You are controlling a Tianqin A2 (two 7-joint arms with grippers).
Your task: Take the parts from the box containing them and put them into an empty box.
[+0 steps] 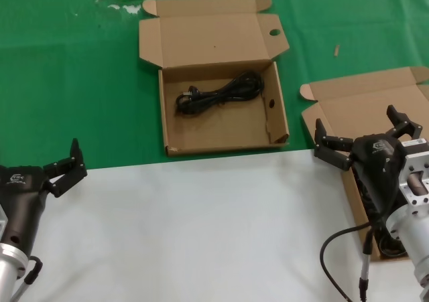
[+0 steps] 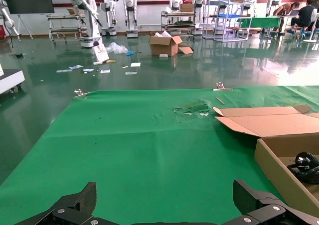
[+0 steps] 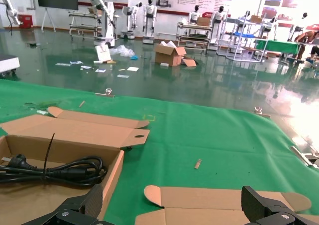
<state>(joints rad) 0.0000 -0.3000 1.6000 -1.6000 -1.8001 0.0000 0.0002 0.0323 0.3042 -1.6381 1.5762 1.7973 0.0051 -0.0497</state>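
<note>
The box with round holes (image 1: 277, 121) lies open at the table's middle back and holds one black power cord (image 1: 218, 93). The plain-lidded box (image 1: 355, 98) lies open at the right. My right gripper (image 1: 358, 124) hovers over it, open and empty, and hides most of its inside; a dark bit of cord (image 1: 387, 243) shows beside the wrist. The right wrist view shows the open gripper (image 3: 174, 207) above the plain lid (image 3: 224, 202), with the holed box's wall (image 3: 113, 171) and its cord (image 3: 60, 170) beside. My left gripper (image 1: 62, 165) is open and empty at the near left.
Green cloth (image 1: 67, 81) covers the far part of the table and a white surface (image 1: 201, 221) the near part. In the left wrist view the open gripper (image 2: 164, 205) looks over green cloth, with the holed box (image 2: 276, 172) to one side. A cable (image 1: 335, 242) hangs from the right arm.
</note>
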